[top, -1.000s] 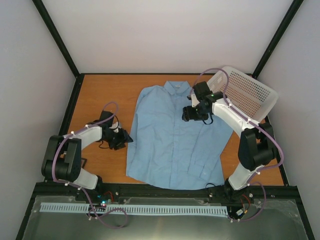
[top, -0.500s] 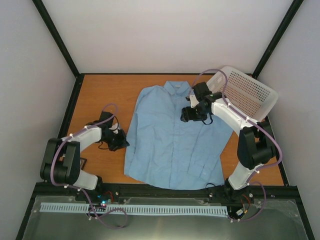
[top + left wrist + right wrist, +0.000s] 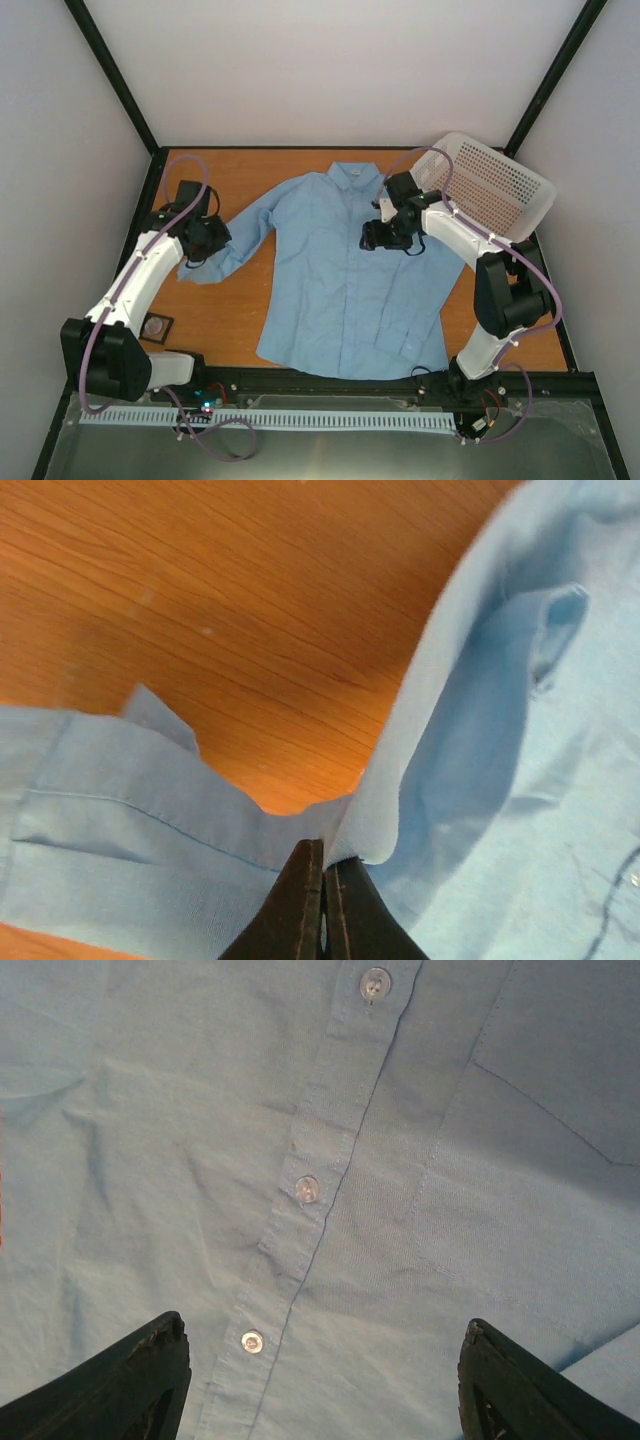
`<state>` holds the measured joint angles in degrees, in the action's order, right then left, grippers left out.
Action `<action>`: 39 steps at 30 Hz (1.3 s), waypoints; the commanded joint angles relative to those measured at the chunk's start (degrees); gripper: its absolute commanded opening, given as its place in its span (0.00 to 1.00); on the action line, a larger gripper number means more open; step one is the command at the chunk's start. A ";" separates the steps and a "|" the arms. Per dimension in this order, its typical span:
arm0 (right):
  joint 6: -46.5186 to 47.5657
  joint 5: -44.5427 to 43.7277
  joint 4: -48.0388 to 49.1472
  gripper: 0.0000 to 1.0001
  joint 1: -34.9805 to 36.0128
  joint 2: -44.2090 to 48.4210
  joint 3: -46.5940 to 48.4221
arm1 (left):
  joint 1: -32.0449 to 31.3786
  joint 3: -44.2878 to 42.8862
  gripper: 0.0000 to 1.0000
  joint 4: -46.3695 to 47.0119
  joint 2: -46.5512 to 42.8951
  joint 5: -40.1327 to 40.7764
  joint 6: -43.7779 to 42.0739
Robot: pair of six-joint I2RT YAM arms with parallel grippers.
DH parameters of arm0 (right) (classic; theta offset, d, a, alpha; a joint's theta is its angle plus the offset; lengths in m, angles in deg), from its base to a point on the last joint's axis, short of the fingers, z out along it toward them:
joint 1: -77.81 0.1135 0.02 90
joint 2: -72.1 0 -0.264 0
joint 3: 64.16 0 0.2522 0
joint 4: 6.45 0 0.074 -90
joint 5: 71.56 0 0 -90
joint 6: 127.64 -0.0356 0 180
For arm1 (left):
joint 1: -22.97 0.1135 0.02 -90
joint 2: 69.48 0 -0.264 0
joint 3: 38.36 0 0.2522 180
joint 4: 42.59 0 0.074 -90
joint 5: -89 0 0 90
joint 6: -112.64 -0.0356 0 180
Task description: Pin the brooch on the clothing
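the left gripper (image 3: 205,240) is pinching a sleeve of the light blue shirt (image 3: 340,280) between closed fingers (image 3: 300,900), above the table (image 3: 240,325). the right gripper (image 3: 385,237) is hovering over the shirt's button placket, its fingers (image 3: 150,1380) spread wide and gripping nothing. the brooch (image 3: 155,324) is lying in the small black tray (image 3: 167,335) beside the left arm's base, apart from the shirt.

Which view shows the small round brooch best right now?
Top external: the small round brownish brooch lies in the small black square tray, tiny but unobstructed. Both wrist views show the light blue shirt up close, no brooch.
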<state>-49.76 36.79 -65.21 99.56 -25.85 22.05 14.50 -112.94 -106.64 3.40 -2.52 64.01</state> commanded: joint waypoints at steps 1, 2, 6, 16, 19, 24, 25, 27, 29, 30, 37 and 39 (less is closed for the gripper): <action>-1.47 0.60 0.99 0.72 -0.53 -0.65 -0.36 | 0.75 -6.37 0.01 -8.39 0.20 10.34 0.18; -1.57 0.80 0.96 0.72 -0.49 -0.58 -0.44 | 1.02 -7.25 0.01 -8.35 0.08 11.30 -0.13; -1.85 1.08 0.81 0.72 -0.50 -0.76 -0.55 | 1.79 -12.95 0.01 -6.91 0.75 12.47 -3.46; -1.50 1.29 -0.27 0.72 -0.50 -1.09 0.37 | 10.41 -5.72 0.01 -3.68 -0.06 -6.47 -0.21; -1.50 1.57 -0.27 0.72 -0.49 -1.08 0.33 | 12.75 -5.57 0.05 -2.18 0.86 -13.54 -0.05; -1.38 1.73 -0.38 0.72 -0.49 -1.28 0.62 | 19.56 -2.65 0.08 2.44 0.16 -29.54 1.05; -1.36 1.82 -0.28 0.72 -0.49 -1.38 0.60 | 21.07 -1.93 0.08 3.00 0.00 -29.75 1.01; -1.48 1.99 -0.31 0.72 -0.49 -1.58 0.62 | 26.49 0.22 0.08 4.09 0.61 -34.34 0.22; -1.50 2.09 -0.41 0.72 -0.54 -1.59 0.85 | 28.93 -1.49 0.26 3.15 2.69 -33.41 -2.72; -1.55 2.19 -0.26 0.72 -0.58 -1.59 0.79 | 29.02 -2.80 0.36 2.15 4.35 -30.21 -4.92; -1.68 3.20 0.05 0.72 -0.49 -1.98 1.46 | 29.24 -10.02 0.53 -4.92 8.74 -8.69 -14.37; -1.64 3.20 0.40 0.72 -0.49 -2.01 1.23 | 29.09 -8.15 0.65 -2.67 4.35 -12.87 -14.02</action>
<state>-50.96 39.04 -65.18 99.26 -27.30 22.18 43.59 -118.54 -108.23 15.07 -17.60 53.65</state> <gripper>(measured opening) 0.720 0.570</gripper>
